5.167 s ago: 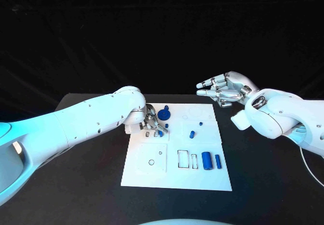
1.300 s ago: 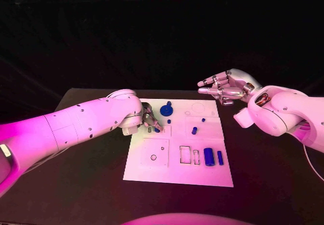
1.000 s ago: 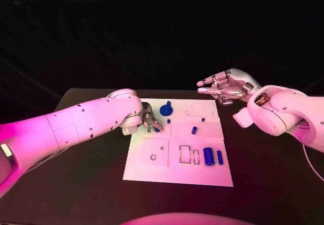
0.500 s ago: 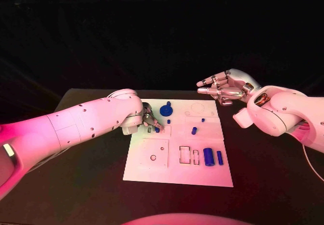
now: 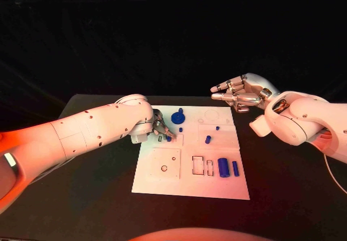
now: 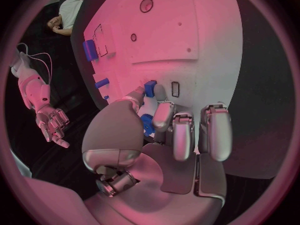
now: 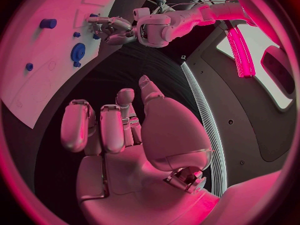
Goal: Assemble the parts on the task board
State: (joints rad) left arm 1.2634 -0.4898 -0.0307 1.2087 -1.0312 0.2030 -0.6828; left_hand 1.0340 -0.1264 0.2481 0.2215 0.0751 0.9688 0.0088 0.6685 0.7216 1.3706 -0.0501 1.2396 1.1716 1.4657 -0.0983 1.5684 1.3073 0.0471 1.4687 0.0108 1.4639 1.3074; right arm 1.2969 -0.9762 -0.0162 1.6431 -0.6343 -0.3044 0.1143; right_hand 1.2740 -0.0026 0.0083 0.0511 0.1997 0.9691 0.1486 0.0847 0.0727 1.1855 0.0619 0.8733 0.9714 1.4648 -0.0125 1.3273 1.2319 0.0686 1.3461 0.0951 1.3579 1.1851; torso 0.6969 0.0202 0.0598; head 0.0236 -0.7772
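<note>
Nearest on the task board point(image 5: 189, 188), two blue cylinders point(image 5: 223, 167) lay lengthwise, pointing away from the robot. Farther, the left hand point(image 5: 160, 130) pinched a small blue part point(image 6: 150, 88) over the board's left side. Beyond, the right hand point(image 5: 240, 93) hovered empty, fingers apart.

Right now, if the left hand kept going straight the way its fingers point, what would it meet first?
Probably the small blue part at its fingertips, standing on the task board. The left hand points down at that spot, and the part looks pinched or nearly touched already; contact is hard to judge.
</note>
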